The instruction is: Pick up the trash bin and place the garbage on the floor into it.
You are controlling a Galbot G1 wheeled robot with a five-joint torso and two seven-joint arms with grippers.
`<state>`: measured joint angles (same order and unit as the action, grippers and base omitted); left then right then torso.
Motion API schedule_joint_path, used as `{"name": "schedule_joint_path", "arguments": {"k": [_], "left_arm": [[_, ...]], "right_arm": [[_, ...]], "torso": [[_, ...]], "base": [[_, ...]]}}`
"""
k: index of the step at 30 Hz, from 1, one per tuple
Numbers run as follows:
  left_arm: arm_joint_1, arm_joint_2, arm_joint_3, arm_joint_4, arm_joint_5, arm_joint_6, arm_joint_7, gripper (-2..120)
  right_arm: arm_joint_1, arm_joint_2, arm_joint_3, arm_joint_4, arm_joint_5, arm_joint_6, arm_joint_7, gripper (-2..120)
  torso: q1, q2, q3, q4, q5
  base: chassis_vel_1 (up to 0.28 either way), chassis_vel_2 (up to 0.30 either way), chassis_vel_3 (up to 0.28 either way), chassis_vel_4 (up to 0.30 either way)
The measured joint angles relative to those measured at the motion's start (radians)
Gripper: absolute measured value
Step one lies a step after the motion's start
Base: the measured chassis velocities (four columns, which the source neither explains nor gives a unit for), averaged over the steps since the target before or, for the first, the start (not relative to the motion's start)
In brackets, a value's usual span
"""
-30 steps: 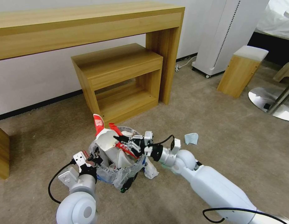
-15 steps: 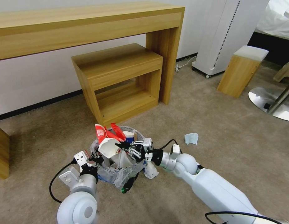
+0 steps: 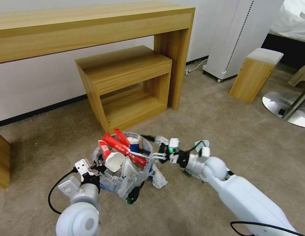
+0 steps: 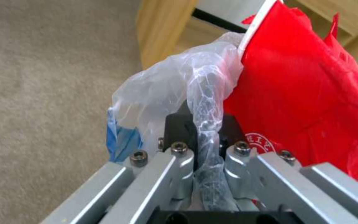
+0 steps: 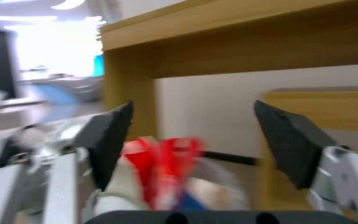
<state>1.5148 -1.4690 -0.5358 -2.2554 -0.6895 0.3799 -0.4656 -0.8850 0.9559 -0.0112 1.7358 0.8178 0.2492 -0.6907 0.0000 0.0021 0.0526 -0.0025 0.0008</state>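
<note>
Since a second ago my right gripper (image 3: 152,147) has pulled back from over the trash bin (image 3: 126,183) to just beside its rim on my right, and the red wrapper (image 3: 124,149) it held now lies across the heap inside; its jaws stand wide apart with nothing between them, as the right wrist view shows with both dark fingertips (image 5: 108,137) spread and the red litter beyond them; the bin stands on the floor (image 3: 224,131), the beige carpet, in front of the low wooden shelf unit (image 3: 126,82) and near my base, stuffed above its rim with white slippers (image 3: 114,160), cups and the wrapper; my left gripper (image 3: 99,165) is at the bin's rim on my left, and in the left wrist view my left gripper's jaws (image 4: 206,149) are clamped on a twisted fold of the clear bag (image 4: 204,90) lining the rim, with red plastic (image 4: 311,93) just beside it; a white bag (image 3: 158,178) lies on the carpet touching the bin's base on my right, a green-labelled bottle (image 3: 132,195) pokes out under the bin's near side, and the blue mask (image 3: 203,144) lies on the carpet behind my right wrist; farther off stand a long wooden desk (image 3: 93,29), a white appliance (image 3: 237,36) and a small wooden stool (image 3: 254,75).
</note>
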Motion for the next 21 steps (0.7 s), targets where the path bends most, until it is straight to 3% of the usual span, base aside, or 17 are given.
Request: {"name": "schedule_joint_path", "arguments": {"k": [1, 2, 3, 4, 5, 8, 11, 13, 15, 16, 19, 21], "left_arm": [[-0.008, 0.008, -0.022, 0.000, -0.023, 0.005, -0.004, 3], [-0.008, 0.008, -0.022, 0.000, -0.023, 0.005, -0.004, 3], [-0.015, 0.012, -0.038, 0.000, -0.036, 0.009, -0.006, 3], [-0.026, 0.020, -0.070, 0.006, -0.050, 0.010, -0.009, 3], [-0.026, 0.020, -0.070, 0.006, -0.050, 0.010, -0.009, 3], [-0.036, 0.029, -0.123, 0.016, -0.087, 0.030, -0.014, 3], [-0.037, 0.032, -0.142, 0.019, -0.088, 0.031, -0.010, 3], [-0.035, 0.033, -0.159, 0.019, -0.082, 0.031, 0.001, 3], [-0.035, 0.032, -0.159, 0.018, -0.081, 0.031, 0.002, 3], [-0.030, 0.032, -0.165, 0.011, -0.071, 0.028, 0.010, 3], [-0.025, 0.031, -0.171, 0.008, -0.053, 0.018, 0.020, 3], [-0.016, 0.031, -0.189, 0.008, -0.002, -0.008, 0.042, 3]], "right_arm": [[-0.051, -0.009, 0.065, 0.032, -0.009, -0.001, 0.074, 88], [-0.051, -0.009, 0.065, 0.032, -0.009, -0.001, 0.074, 88], [-0.088, -0.013, 0.120, 0.052, -0.050, -0.010, 0.151, 89], [-0.160, -0.010, 0.217, 0.081, -0.138, -0.035, 0.299, 96], [-0.160, -0.010, 0.217, 0.081, -0.138, -0.035, 0.299, 96], [-0.311, 0.007, 0.402, 0.129, -0.233, -0.050, 0.488, 100], [-0.361, 0.021, 0.479, 0.137, -0.264, -0.021, 0.514, 100], [-0.428, 0.071, 0.620, 0.162, -0.321, 0.003, 0.525, 100], [-0.433, 0.078, 0.633, 0.165, -0.325, 0.004, 0.526, 100], [-0.460, 0.118, 0.697, 0.188, -0.337, 0.004, 0.529, 100], [-0.482, 0.170, 0.756, 0.210, -0.344, -0.007, 0.532, 100], [-0.525, 0.254, 0.843, 0.250, -0.359, -0.029, 0.546, 100]], "torso": [[0.000, 0.000, 0.000, 0.0000, 0.0003], [0.000, 0.000, 0.000, 0.0000, 0.0003], [0.000, 0.000, 0.000, 0.0000, 0.0000], [0.000, 0.000, 0.000, 0.0000, 0.0000], [0.000, 0.000, 0.000, 0.0000, 0.0000], [0.000, 0.000, 0.000, -0.0002, -0.0001], [0.000, 0.000, 0.000, -0.0004, 0.0004], [0.000, 0.000, 0.000, 0.0000, -0.0002], [0.000, 0.000, 0.000, 0.0000, 0.0000], [0.000, 0.000, 0.000, 0.0000, -0.0002], [0.000, 0.000, 0.000, 0.0000, 0.0000], [0.000, 0.000, 0.000, 0.0001, 0.0000]], "base": [[0.000, 0.000, 0.000, 0.000], [0.000, 0.000, 0.000, 0.000], [0.000, 0.000, 0.000, 0.000], [0.000, 0.000, 0.000, 0.000], [0.000, 0.000, 0.000, 0.000], [0.000, 0.000, 0.000, 0.000], [0.000, 0.000, 0.000, 0.000], [0.000, 0.000, 0.000, 0.000], [0.000, 0.000, 0.000, 0.000], [0.000, 0.000, 0.000, 0.000], [0.000, 0.000, 0.000, 0.000], [0.000, 0.000, 0.000, 0.000]]}}
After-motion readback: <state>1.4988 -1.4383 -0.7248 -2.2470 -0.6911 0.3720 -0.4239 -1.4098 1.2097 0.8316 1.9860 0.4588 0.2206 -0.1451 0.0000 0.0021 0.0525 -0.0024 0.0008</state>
